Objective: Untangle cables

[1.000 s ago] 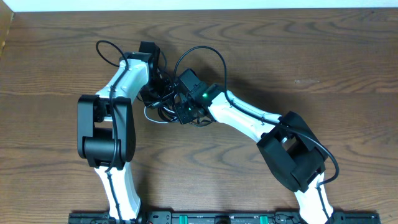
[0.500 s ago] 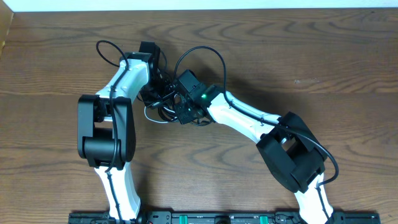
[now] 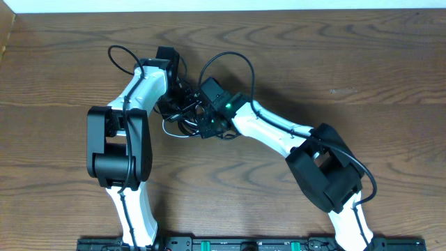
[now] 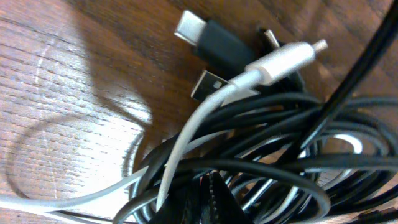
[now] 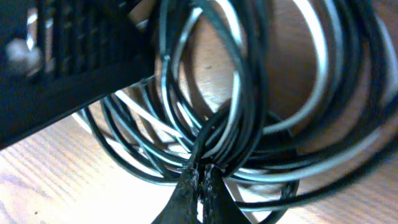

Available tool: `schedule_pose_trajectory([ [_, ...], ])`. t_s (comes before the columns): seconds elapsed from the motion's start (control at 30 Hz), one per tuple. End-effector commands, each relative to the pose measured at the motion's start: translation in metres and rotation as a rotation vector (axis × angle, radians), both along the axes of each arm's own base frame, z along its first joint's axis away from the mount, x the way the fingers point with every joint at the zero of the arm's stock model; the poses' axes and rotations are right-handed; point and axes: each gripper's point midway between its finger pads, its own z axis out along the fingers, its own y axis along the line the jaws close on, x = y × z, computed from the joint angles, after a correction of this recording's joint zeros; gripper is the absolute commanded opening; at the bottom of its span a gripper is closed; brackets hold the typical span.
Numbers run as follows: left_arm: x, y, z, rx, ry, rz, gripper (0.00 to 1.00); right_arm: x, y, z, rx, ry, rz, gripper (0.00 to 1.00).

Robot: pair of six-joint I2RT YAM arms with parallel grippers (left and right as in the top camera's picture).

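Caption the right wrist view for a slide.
Right gripper pinched shut on a coil of black and white cables, wooden table behind.

Overhead straight down, both wrists close on cables (image 4: 267, 112)

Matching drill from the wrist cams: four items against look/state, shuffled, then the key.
Items
1. silver flat plug
2. black plug
3. white plug
4. right fingers

Look or state
A. dark body with a metal tip, highest in the left wrist view
B. closed, with black strands of the cables running into the tips
C. bare metal shell, just below the dark-bodied plug
D. pale body, lying across the dark-bodied plug, pin pointing right

Pairs: 1-C, 2-A, 3-D, 4-B
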Motion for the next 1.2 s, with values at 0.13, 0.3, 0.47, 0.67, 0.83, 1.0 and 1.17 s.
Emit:
schedule_pose_trajectory([
  [0.13, -0.001, 0.007, -0.006, 0.031, 0.015, 0.021, 0.08, 0.025, -0.067, -0.035, -0.135, 0.079, -0.171, 0.01],
  [0.3, -0.001, 0.008, -0.006, 0.034, 0.014, 0.021, 0.08, 0.034, -0.081, -0.035, -0.138, 0.088, -0.207, 0.01],
  [0.47, -0.001, 0.007, -0.006, 0.034, 0.015, 0.020, 0.08, 0.037, -0.076, -0.018, -0.053, 0.104, -0.163, 0.01],
  [0.67, -0.001, 0.007, -0.006, 0.034, 0.018, 0.020, 0.08, 0.042, -0.067, 0.008, 0.048, 0.094, -0.139, 0.01],
  [0.83, -0.002, 0.007, -0.006, 0.034, 0.019, 0.020, 0.08, 0.036, -0.051, 0.023, 0.205, 0.181, -0.115, 0.17],
  [1.0, -0.002, 0.007, -0.006, 0.034, 0.019, 0.020, 0.08, 0.030, -0.045, 0.026, 0.249, 0.272, -0.201, 0.25],
  [1.17, -0.002, 0.007, -0.006, 0.034, 0.019, 0.020, 0.08, 0.023, -0.037, 0.026, 0.254, 0.331, -0.276, 0.31],
])
